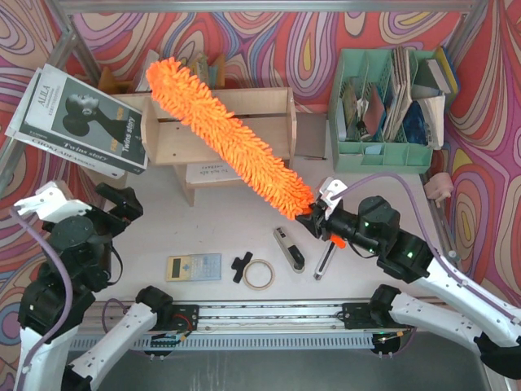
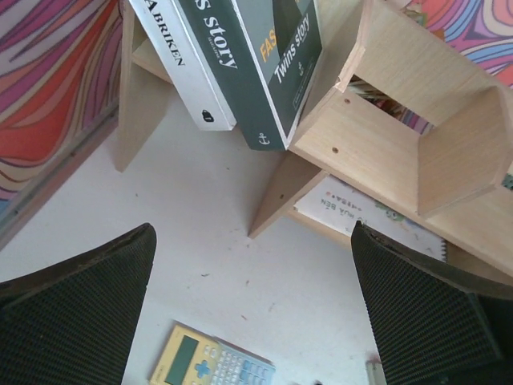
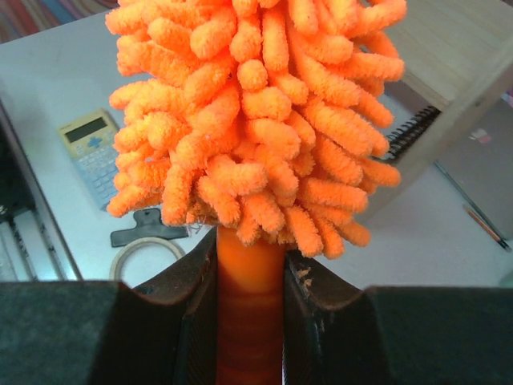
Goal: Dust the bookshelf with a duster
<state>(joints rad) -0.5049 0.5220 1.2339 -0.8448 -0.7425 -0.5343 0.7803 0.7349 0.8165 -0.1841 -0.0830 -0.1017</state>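
Right wrist view alone shows the right jaws clenched on the smooth handle of the duster (image 3: 256, 120), its fluffy head rising straight ahead of them. Top external view alone shows that head slanting away from those jaws over the bookshelf (image 1: 175, 134), with its tip past the shelf's far edge. Left wrist view shows the left jaws released and spread wide over bare tabletop (image 2: 200, 265), with a shelf leg and leaning books (image 2: 272, 56) ahead and a calculator (image 2: 212, 365) just below.

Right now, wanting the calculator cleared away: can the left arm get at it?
Probably yes: the left gripper is open and empty, and the calculator lies uncovered on the table just ahead, nothing between.
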